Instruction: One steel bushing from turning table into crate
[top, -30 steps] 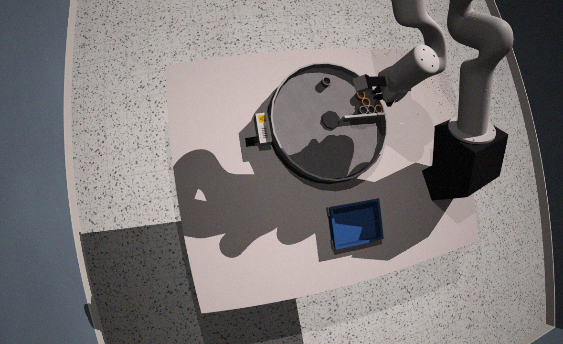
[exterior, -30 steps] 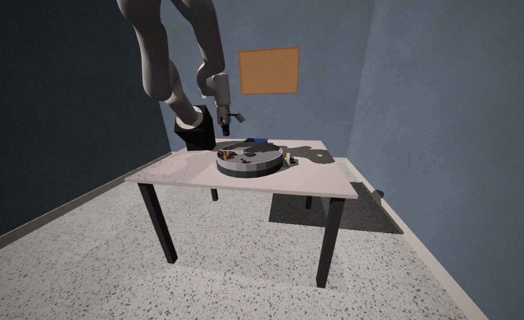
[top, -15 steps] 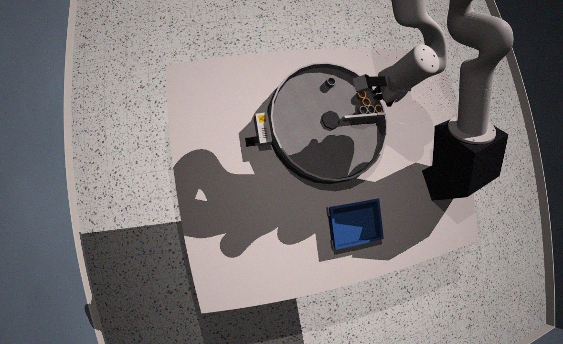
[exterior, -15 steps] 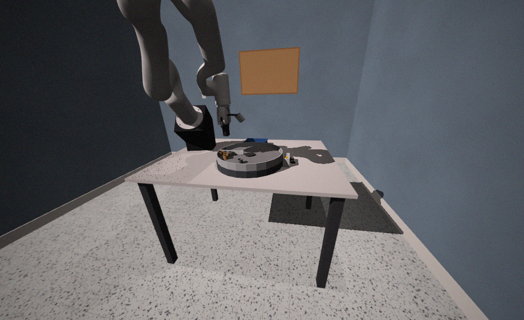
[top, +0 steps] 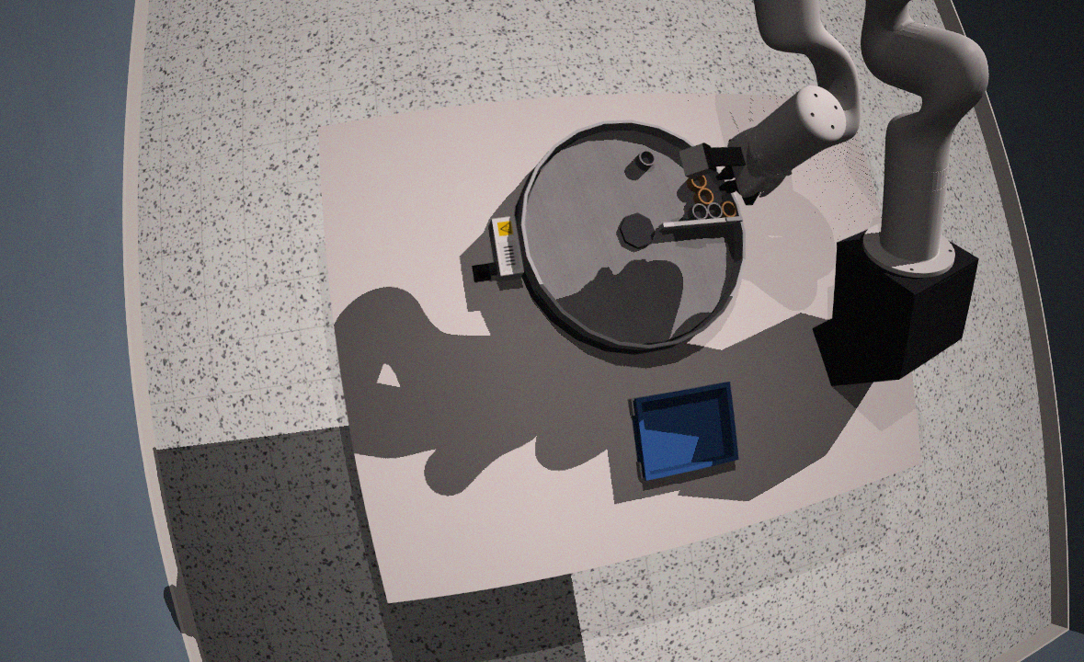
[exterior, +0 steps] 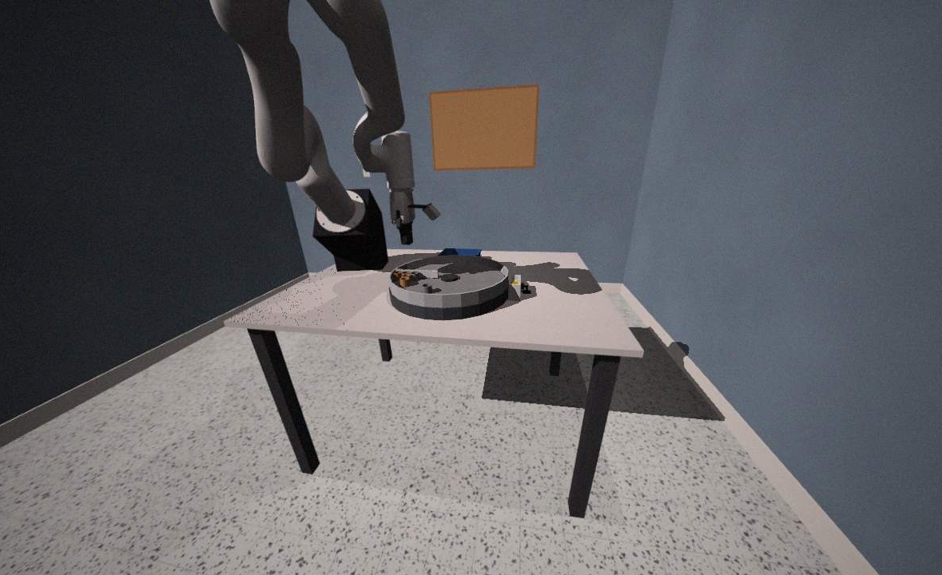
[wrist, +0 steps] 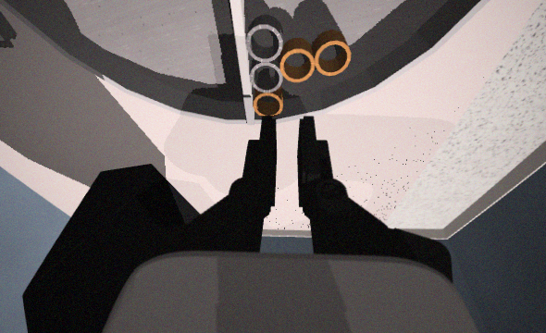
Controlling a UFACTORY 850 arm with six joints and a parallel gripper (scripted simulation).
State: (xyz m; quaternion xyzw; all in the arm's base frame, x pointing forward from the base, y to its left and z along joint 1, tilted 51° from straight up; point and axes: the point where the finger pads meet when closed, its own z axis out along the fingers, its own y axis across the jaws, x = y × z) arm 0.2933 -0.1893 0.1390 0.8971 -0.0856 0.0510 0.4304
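The grey turning table [top: 570, 197] [exterior: 445, 305] [wrist: 153, 37] carries several upright bushings. A lone steel bushing [top: 643, 166] [exterior: 427, 287] stands apart from the rest. Two steel bushings, one [wrist: 280, 43] farther in and one [wrist: 252, 78] nearer the rim, stand in a row along the white bar. A copper-coloured bushing [wrist: 267, 94] ends that row, and two more stand beside it. My gripper [top: 724, 179] [exterior: 406, 239] [wrist: 287, 136] hangs above the table's rim near this group. Its fingers are narrowly open, with nothing between them. The blue crate [top: 733, 419] [exterior: 468, 252] looks empty.
The white bar [top: 685, 222] [wrist: 240, 46] reaches from near the dark hub [top: 635, 231] to the turning table's rim. A white box with a yellow label [top: 506, 256] sits against the rim opposite the arm. The arm's black base [top: 899, 321] [exterior: 363, 250] stands at the table's edge.
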